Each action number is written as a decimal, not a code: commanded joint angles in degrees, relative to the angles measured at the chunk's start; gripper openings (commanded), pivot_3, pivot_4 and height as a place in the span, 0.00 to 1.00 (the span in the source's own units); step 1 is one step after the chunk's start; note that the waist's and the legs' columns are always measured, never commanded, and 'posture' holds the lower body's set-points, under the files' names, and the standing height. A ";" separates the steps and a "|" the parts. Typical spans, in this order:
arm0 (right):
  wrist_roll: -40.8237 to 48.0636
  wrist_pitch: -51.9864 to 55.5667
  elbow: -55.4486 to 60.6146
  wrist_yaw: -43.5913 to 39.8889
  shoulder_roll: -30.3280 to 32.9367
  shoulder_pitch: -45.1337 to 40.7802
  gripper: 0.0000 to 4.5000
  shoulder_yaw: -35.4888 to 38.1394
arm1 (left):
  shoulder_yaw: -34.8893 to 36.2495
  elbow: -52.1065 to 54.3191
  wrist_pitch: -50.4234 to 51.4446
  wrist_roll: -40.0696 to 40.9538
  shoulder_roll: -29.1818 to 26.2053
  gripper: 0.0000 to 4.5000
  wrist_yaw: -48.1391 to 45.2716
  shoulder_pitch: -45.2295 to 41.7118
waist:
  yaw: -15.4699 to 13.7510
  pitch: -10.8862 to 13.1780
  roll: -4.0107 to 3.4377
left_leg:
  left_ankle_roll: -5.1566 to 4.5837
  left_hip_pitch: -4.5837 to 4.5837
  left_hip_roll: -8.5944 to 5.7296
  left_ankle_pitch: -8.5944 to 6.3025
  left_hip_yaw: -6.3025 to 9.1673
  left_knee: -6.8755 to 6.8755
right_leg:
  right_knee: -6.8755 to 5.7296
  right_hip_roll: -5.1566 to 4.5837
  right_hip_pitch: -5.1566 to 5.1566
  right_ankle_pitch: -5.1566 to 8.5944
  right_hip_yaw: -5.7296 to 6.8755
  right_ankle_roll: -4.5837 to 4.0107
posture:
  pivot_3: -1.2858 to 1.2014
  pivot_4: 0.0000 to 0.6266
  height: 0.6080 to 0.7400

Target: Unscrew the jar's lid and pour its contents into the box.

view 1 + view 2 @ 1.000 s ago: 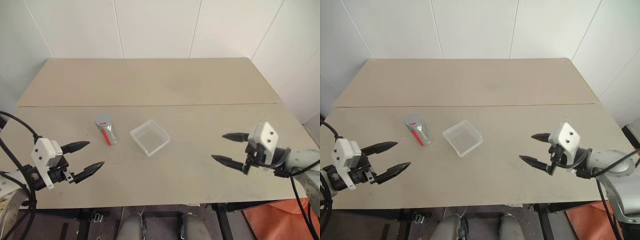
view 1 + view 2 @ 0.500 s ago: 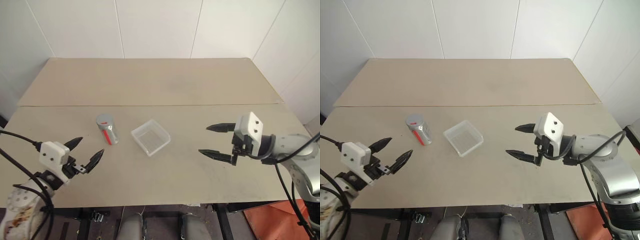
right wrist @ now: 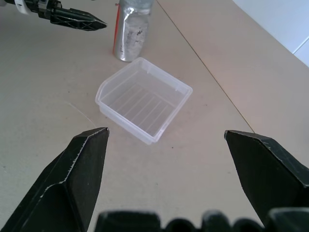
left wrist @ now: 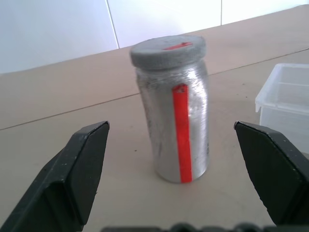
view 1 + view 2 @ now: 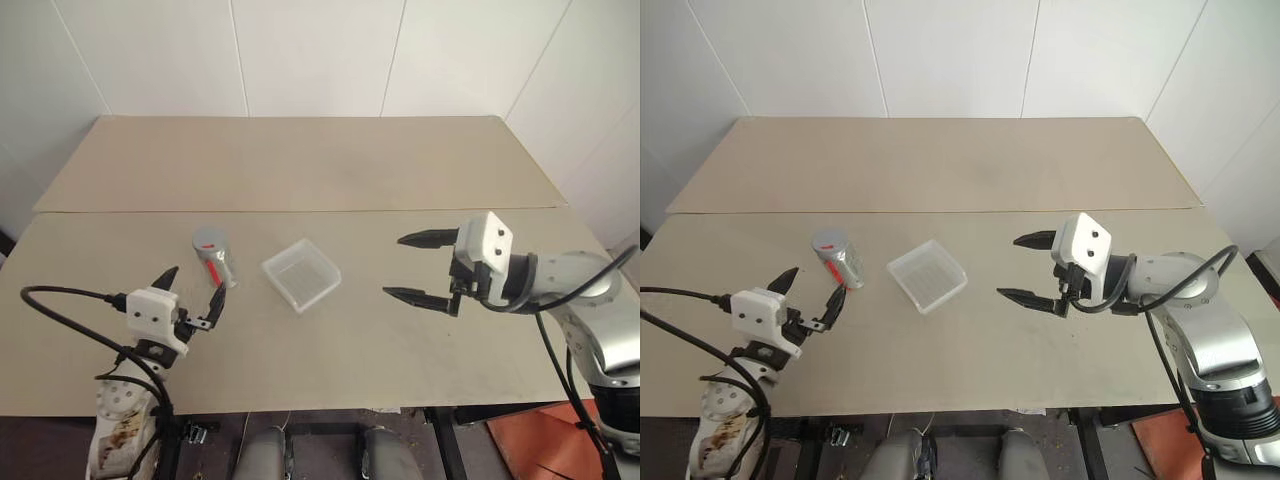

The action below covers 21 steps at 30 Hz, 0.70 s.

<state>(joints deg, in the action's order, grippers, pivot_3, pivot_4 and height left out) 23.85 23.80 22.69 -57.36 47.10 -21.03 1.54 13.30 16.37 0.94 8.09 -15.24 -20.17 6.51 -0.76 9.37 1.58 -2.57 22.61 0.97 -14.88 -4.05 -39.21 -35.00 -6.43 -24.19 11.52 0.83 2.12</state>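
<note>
The jar (image 5: pixel 214 258) stands upright on the table (image 5: pixel 330 170), in the left part of its near half, with the grey lid (image 5: pixel 207 240) screwed on top. The box (image 5: pixel 300 275) sits just beside the jar toward the table's right edge, apart from it, near the middle of the near half, its corners turned toward the table's edges.

The left gripper (image 5: pixel 190 289) hangs over the table near its front edge, pointing at the jar with its fingers spread wide, one fingertip close to the jar's base, not touching it. The right gripper (image 5: pixel 418 267) hovers over the right part of the near half, fingers wide apart and empty, pointing toward the box.

The head views show the jar's label only as a red stripe. The left wrist view brings it close: a red strip (image 4: pixel 182 131) runs down the jar's side, a small red mark (image 4: pixel 175 46) lies on the lid, and the wall looks silvery, so the contents cannot be made out. A corner of the box also appears at the edge of that view.

The right wrist view looks into the box and shows its ribbed floor (image 3: pixel 145 105) bare, with the jar behind it and one black finger of the left gripper (image 3: pixel 72 19) beside the jar.
</note>
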 commanded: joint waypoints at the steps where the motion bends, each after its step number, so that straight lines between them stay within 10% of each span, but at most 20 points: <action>1: 0.52 -1.60 0.35 -0.84 0.08 -0.86 0.99 0.68 | -1.61 -1.99 -2.26 -2.48 1.57 1.00 3.94 -3.26 | 0.02 0.00 0.00 | 0.00 0.00 0.00 0.00 0.01 0.00 | 0.00 0.00 0.01 0.00 0.01 0.00 | 0.52 0.24 1.00; 14: -2.86 -4.76 1.80 -1.88 1.07 0.83 0.99 0.05 | -4.49 -12.12 -3.30 -7.95 4.89 1.00 13.42 -13.76 | 0.06 -0.01 0.02 | 0.00 0.00 -0.02 0.00 0.01 -0.01 | -0.01 0.01 0.01 -0.03 0.02 0.05 | 0.52 0.24 1.00; 21: -1.96 -3.77 3.59 -1.47 1.01 1.76 1.00 0.80 | -5.89 -13.88 -5.52 -10.10 4.83 0.52 15.64 -14.43 | 0.09 -0.01 0.02 | 0.00 0.02 -0.01 0.00 0.01 -0.01 | -0.01 -0.01 -0.01 -0.05 0.02 0.07 | 0.52 0.24 1.00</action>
<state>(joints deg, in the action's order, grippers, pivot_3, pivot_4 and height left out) 21.10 20.62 23.55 -59.31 47.60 -19.33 0.59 7.38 1.73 -2.93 -1.32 -10.37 -5.44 -7.13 -0.67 9.36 1.60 -2.57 22.64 0.97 -14.88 -4.03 -39.22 -35.01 -6.44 -24.19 11.47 0.86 2.18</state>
